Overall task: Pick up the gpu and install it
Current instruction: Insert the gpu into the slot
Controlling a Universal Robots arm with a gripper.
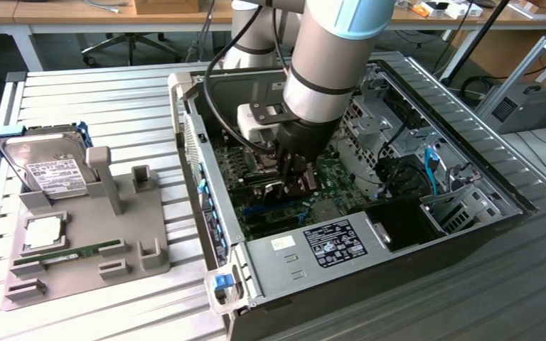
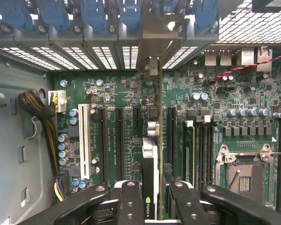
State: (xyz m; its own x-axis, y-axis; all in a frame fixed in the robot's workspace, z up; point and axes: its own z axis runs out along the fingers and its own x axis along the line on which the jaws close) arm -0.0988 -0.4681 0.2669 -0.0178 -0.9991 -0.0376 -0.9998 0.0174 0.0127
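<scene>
The gpu (image 2: 150,164) stood on edge between the fingers (image 2: 130,199), which were closed partway onto it, one on each face. Its long axis ran parallel to the black slots (image 2: 118,140) of the motherboard (image 2: 225,93) close beneath, inside the open computer case (image 1: 463,153).

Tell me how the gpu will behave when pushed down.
The gpu looks a thin board seen edge-on: probably stiff, not floppy. Its slim edge may tilt if pushed off-line toward the motherboard slots.
</scene>
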